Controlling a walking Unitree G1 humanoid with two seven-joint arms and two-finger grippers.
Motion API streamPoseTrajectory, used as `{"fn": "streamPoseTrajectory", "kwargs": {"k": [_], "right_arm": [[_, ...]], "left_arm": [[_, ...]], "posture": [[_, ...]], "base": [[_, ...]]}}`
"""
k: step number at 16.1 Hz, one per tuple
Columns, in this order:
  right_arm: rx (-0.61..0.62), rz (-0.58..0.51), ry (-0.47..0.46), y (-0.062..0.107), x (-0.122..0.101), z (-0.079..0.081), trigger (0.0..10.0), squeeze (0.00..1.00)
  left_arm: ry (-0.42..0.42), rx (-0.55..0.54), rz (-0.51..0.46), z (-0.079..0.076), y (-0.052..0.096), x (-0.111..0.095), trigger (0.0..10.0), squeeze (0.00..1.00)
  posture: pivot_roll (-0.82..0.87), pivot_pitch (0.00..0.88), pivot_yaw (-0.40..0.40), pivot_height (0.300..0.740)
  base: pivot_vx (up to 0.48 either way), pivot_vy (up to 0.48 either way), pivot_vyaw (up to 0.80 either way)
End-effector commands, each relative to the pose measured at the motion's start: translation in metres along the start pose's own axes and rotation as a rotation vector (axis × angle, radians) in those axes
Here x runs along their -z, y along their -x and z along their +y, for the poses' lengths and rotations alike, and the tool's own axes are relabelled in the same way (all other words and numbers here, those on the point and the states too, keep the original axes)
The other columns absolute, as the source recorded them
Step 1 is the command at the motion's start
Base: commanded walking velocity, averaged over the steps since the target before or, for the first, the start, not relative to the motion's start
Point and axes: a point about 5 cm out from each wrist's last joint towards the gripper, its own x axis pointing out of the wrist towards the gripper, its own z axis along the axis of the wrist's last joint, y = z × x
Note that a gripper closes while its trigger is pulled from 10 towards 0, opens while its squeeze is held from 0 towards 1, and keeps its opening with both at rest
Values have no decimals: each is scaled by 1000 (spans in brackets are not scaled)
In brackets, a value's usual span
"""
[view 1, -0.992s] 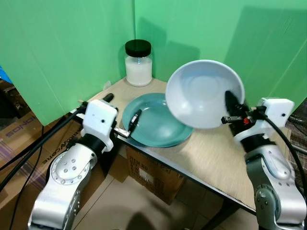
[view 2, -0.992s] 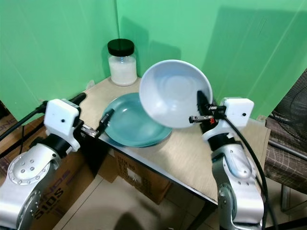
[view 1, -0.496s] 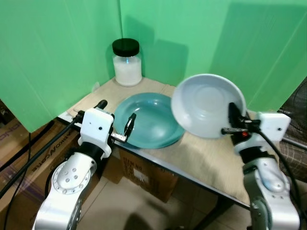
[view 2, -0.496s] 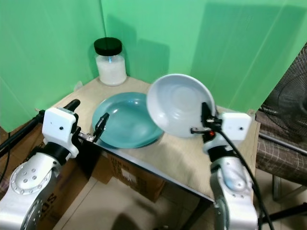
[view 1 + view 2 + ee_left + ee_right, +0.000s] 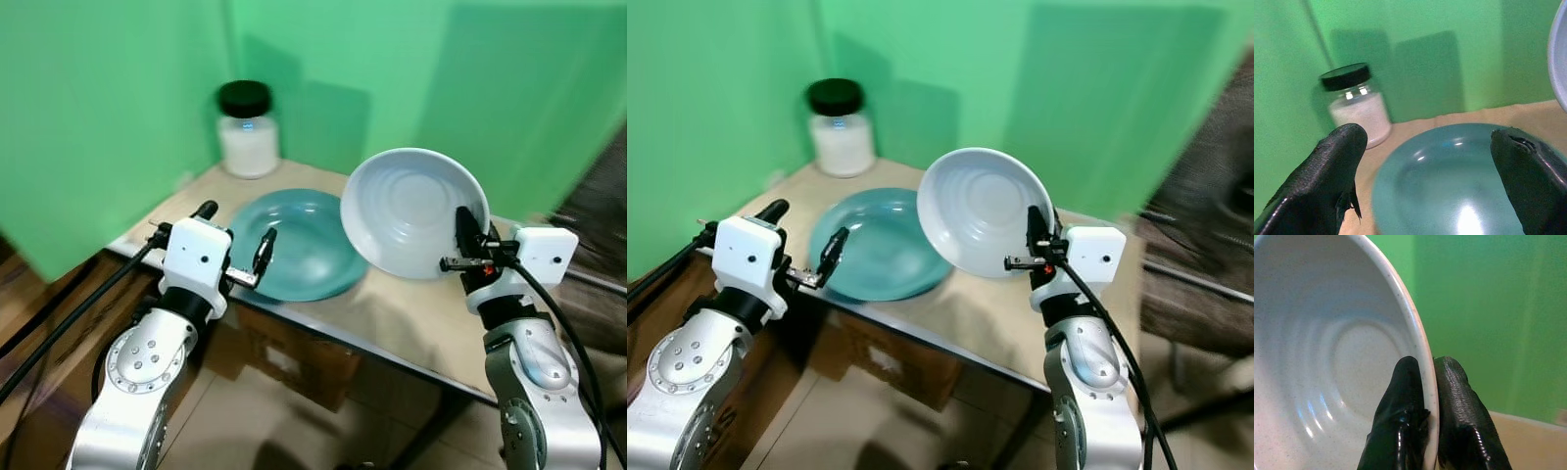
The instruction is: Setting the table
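Note:
A pale grey-white bowl point(image 5: 409, 211) hangs tilted above the table's right half, its hollow facing me. My right gripper point(image 5: 462, 230) is shut on its rim, one finger inside and one outside point(image 5: 1422, 406). A teal plate point(image 5: 299, 243) lies flat on the wooden table point(image 5: 411, 313), left of the bowl. My left gripper point(image 5: 235, 240) stands open at the plate's near left edge, its fingertips point(image 5: 1337, 161) apart well above the table.
A glass jar point(image 5: 246, 129) of white powder with a black lid stands at the table's back left corner. Green screens close off the back and left. A cardboard box point(image 5: 284, 357) sits under the table. A black cable point(image 5: 69, 313) runs along my left arm.
The camera has shifted, so the whole scene sits differently. The bowl stays in my right gripper and now shows its hollow more squarely. My left gripper stays open by the plate.

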Motion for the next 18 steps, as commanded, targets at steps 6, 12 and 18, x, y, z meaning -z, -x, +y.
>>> {"fn": "streamPoseTrajectory", "kwargs": {"k": [6,12,18], "right_arm": [[-16,-9,32,-5,-5,5,10000,0],[-32,32,20,-5,0,7,10000,0],[-56,45,22,-7,0,10,10000,0]], "left_arm": [[9,-29,12,1,0,1,10000,0],[18,-25,11,-1,-1,1,10000,0],[15,-28,12,0,-2,1,10000,0]], "posture": [[-8,0,-27,740],[-13,0,-27,740],[-14,0,-31,740]], "base": [[0,0,-533],[-102,0,0],[-310,0,0]]}}
